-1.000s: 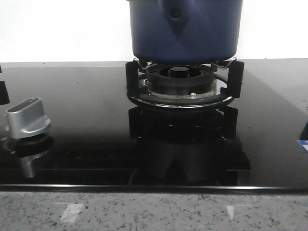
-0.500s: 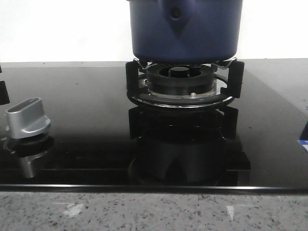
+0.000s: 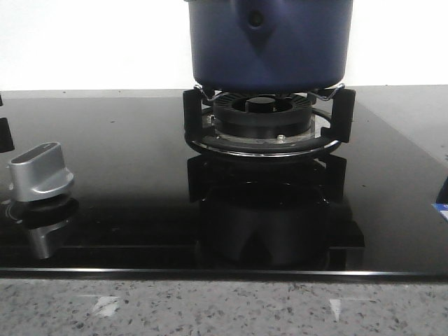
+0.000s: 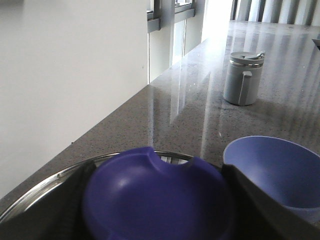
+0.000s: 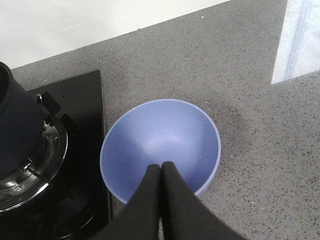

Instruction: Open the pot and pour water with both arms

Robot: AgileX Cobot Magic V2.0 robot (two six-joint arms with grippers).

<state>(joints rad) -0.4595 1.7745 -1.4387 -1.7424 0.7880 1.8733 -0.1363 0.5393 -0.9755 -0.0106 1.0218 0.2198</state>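
A speckled grey stone surface (image 3: pixel 224 308) carries a black glass hob (image 3: pixel 112 175) set against a white wall. The pot (image 3: pixel 269 42) sits on the burner grate (image 3: pixel 269 122) toward the back edge of the hob, its top cut off in the front view. In the left wrist view the left pincer (image 4: pixel 157 200) appears clamped on the blue lid knob (image 4: pixel 155 195), dark fingers (image 4: pixel 250 200) on either side, with the steel lid rim (image 4: pixel 45 185) below. The right pincer (image 5: pixel 161 172) has its tips together, gripping nothing, above a blue bowl (image 5: pixel 160 145) on the stone just beside the hob's right edge. A grey lidded jug (image 4: pixel 243 77) stands further along. A likely risk: the smooth knob slips during lifting, so the lid drops back onto the pot.
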